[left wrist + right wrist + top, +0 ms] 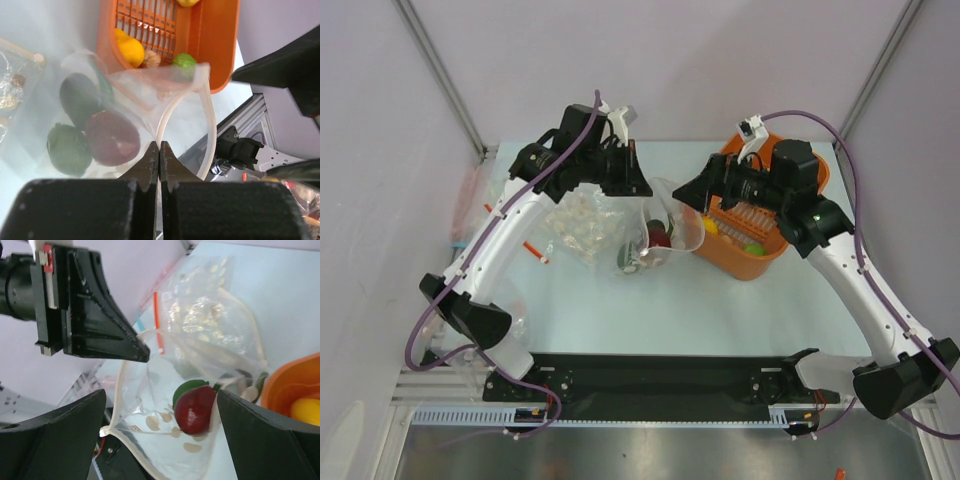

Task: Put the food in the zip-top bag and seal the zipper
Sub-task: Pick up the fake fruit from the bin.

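Observation:
The dotted zip-top bag (665, 240) lies open between the arms, and it also shows in the right wrist view (170, 440). Inside it are a dark red apple (195, 410), a lime (70, 150) and a green avocado (80, 97). My left gripper (642, 188) is shut on the bag's mouth edge (160, 146) and holds it up. The zipper strip (210, 125) curves open. My right gripper (160, 435) is open and empty just over the bag's mouth. A lemon (131, 47) and a lime (185, 61) lie in the orange basket (765, 262).
The orange basket (210, 40) stands right of the bag, against my right arm. Plain clear bags with red strips (575, 225) lie left of the dotted bag, and they also show in the right wrist view (200, 315). The frame's posts stand at the back corners.

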`<action>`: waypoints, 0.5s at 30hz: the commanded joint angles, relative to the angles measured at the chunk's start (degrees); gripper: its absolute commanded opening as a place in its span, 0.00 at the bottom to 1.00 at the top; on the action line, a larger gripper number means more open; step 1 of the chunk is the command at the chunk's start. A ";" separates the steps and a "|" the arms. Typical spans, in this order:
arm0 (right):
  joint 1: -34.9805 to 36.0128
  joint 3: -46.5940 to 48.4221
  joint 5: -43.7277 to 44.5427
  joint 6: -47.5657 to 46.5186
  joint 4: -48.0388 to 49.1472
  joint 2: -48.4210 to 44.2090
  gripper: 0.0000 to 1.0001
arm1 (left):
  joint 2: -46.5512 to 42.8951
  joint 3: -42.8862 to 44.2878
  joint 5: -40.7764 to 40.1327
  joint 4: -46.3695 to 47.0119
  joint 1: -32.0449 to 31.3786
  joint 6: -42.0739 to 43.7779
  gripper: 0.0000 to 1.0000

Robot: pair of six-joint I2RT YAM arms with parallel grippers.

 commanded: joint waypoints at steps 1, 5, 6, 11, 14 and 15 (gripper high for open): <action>-1.06 2.90 8.27 0.23 -1.43 -1.84 1.00 | -3.45 -1.04 1.39 3.47 1.26 -1.23 0.00; -2.82 5.10 18.49 4.19 -7.05 -1.57 1.00 | -4.33 -2.27 -0.01 4.00 1.70 -0.97 0.00; -2.83 5.01 19.90 4.37 -7.93 -1.92 1.00 | -4.68 -2.54 -0.36 4.00 1.79 -0.88 0.00; -4.23 2.64 25.88 4.19 -8.20 -3.94 1.00 | -6.08 -4.82 -3.09 4.96 1.88 -0.44 0.00; -6.07 -0.08 25.62 6.30 -6.53 -5.79 1.00 | -7.22 -6.31 -5.11 5.84 2.06 -0.53 0.00; -6.86 -0.87 24.84 7.00 -5.31 -6.23 1.00 | -7.49 -6.49 -5.46 6.02 2.14 -0.61 0.00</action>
